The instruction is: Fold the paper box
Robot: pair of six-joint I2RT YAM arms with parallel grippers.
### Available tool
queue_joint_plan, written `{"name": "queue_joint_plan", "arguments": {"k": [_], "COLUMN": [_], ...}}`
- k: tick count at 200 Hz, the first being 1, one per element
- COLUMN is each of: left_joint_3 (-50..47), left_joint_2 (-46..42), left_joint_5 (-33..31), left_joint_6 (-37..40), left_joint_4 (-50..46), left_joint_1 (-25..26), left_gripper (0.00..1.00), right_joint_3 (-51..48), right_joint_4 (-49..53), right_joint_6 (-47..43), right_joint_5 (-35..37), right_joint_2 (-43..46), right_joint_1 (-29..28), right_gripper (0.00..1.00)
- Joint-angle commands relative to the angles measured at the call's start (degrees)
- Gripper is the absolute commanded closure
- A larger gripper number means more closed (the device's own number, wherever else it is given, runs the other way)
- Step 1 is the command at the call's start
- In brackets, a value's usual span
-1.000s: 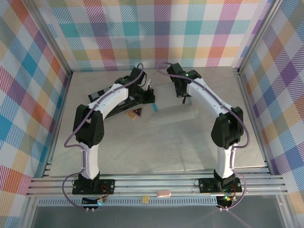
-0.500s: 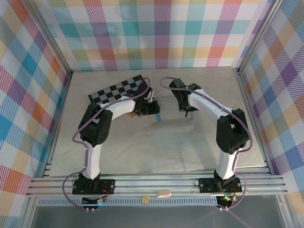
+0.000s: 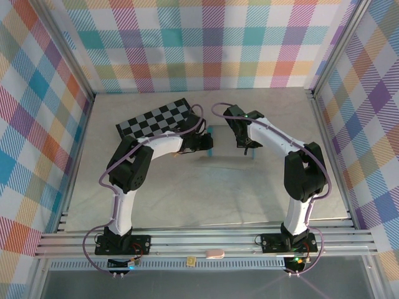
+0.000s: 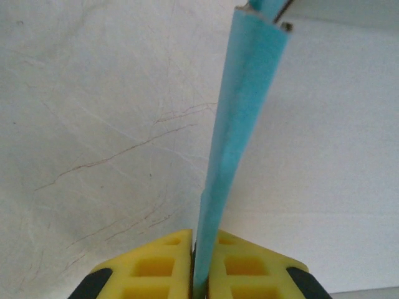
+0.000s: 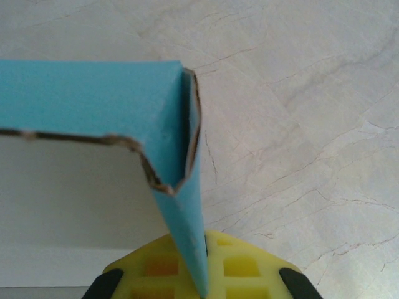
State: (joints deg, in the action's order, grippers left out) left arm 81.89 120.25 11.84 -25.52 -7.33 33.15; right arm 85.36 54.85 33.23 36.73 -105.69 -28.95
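Left wrist view: one paper box is clamped by a teal flap in the left gripper. Its other end is clamped in the right gripper. It is held between the two, near one checkered board.

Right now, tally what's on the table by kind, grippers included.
paper box: 1
checkerboard: 1
grippers: 2 (left gripper, right gripper, each shut on a flap of the paper box)
small orange piece: 1
total: at least 5
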Motion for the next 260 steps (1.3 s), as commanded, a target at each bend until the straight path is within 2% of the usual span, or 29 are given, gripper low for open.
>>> {"name": "queue_joint_plan", "arguments": {"k": [1,15,63,72,91,132,157,170,199,238,260], "left_joint_3": [-2.24,-2.69,-3.60,-3.57,-3.41,-4.15,-7.00,-8.58,-11.54,-10.19,-9.05], "left_joint_2": [1.05,0.74,-0.03,0.19,0.53,-0.09,-1.64,-2.65,-4.90,-4.57,-4.22], "left_joint_5": [-10.83,-15.07,-34.73,-36.21,-35.26,-28.05,-20.28,-14.91,-5.30,3.52,5.19], "left_joint_6": [-1.08,-2.14,-7.37,-8.01,-7.68,-4.05,0.11,1.57,1.75,1.87,2.91], "left_joint_4": [-5.33,-7.24,-18.63,-19.63,-19.08,-15.12,-9.14,-2.92,5.40,8.95,8.68], "left_joint_1": [0.92,1.68,7.08,7.61,7.64,4.11,2.09,1.00,-2.09,-5.05,-5.35], "left_gripper": [0.95,1.00,1.00,1.00,1.00,1.00,0.87,0.80,0.73,0.72,0.71], "right_joint_3": [-1.62,-2.24,-3.62,-3.62,-4.01,-5.54,-6.30,-6.35,-6.00,-5.64,-5.05], "right_joint_4": [2.72,2.49,1.32,1.23,0.27,-1.95,-3.33,-3.74,-3.61,-3.77,-3.52], "right_joint_6": [1.29,1.52,1.65,1.59,0.82,-1.54,-2.94,-3.35,-3.35,-3.78,-3.88], "right_joint_5": [3.38,3.52,6.66,6.86,6.86,7.38,7.15,7.13,7.13,7.00,6.82], "right_joint_2": [2.74,3.27,4.77,4.88,5.31,6.64,7.41,7.36,6.99,6.57,6.01], "right_joint_1": [-0.21,-0.34,-1.63,-1.98,-2.53,-2.69,-2.87,-3.12,-3.39,-3.44,-3.39], "right_gripper": [1.00,1.00,1.00,1.00,1.00,1.00,1.00,1.00,1.00,1.00,1.00]}}
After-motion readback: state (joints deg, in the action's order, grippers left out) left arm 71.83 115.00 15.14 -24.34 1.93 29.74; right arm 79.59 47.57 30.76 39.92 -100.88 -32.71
